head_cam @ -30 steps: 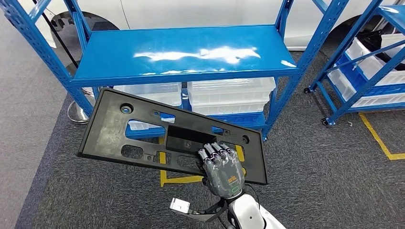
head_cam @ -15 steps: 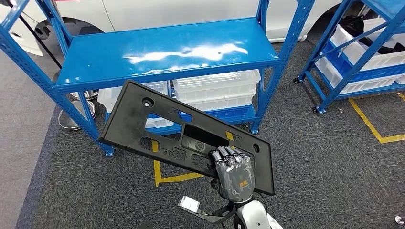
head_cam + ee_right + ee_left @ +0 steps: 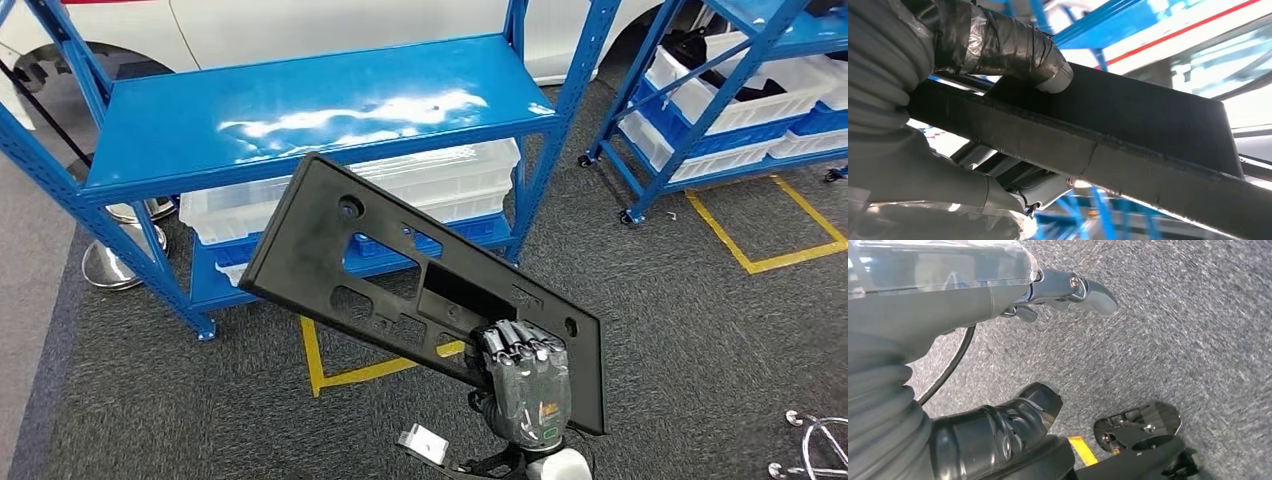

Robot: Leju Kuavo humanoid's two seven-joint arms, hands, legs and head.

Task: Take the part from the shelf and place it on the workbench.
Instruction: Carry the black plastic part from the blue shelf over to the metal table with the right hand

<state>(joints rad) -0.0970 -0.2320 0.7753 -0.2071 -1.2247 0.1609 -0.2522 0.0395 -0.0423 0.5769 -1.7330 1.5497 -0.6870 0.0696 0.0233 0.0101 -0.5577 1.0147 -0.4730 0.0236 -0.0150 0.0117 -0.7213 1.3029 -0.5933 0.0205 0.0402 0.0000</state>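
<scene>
The part [image 3: 400, 260] is a long flat black plastic panel with several cut-outs. My right hand [image 3: 525, 385] grips it at its near right end and holds it in the air, tilted, in front of the blue shelf [image 3: 300, 110], whose top board is bare. In the right wrist view the thumb [image 3: 1013, 50] presses on the panel's face [image 3: 1148, 115] and the other fingers wrap its edge from below. In its wrist view, my left hand [image 3: 948, 315] hangs over the grey carpet with fingers apart and nothing in it.
Clear plastic bins [image 3: 440, 180] sit on the shelf's lower level. A second blue rack [image 3: 740, 90] with white bins stands at the right. A white car [image 3: 350, 20] is behind the shelf. Yellow floor tape [image 3: 340, 375], a round metal base [image 3: 105, 265] and a chair base [image 3: 815, 445] lie around.
The whole picture has shifted left as the camera turned right. The panel stays in my right hand and now tilts more steeply, lower and further right in the picture.
</scene>
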